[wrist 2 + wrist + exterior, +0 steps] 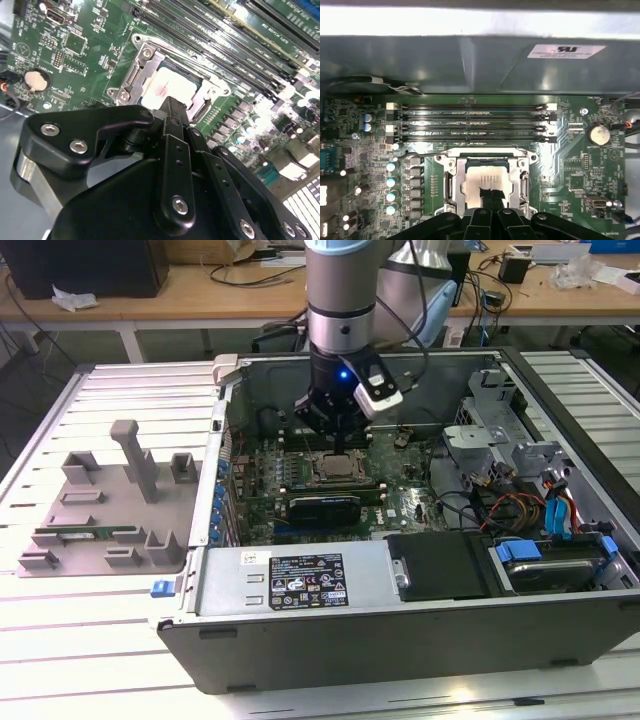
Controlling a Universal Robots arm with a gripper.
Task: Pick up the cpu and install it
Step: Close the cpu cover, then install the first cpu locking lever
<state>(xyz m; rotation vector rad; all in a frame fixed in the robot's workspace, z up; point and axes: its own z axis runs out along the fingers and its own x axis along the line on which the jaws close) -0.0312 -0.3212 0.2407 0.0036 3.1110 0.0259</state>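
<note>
The cpu (337,469) lies flat in its socket on the green motherboard (400,502) inside the open computer case. Its silver top is bright in both wrist views (169,86) (484,183). The metal socket frame (451,167) surrounds it. My gripper (339,446) hangs straight over the socket. Its two black fingers are pressed together, with nothing between them. Their tips (173,107) (490,195) are over the cpu's top; whether they touch it I cannot tell.
Several long memory slots (470,122) run just beyond the socket, then the case wall (470,60). A coin battery (598,134) sits on the board. The power supply (290,580) and drive bays (545,560) line the case front. A grey tray (110,505) stands at the exterior view's left.
</note>
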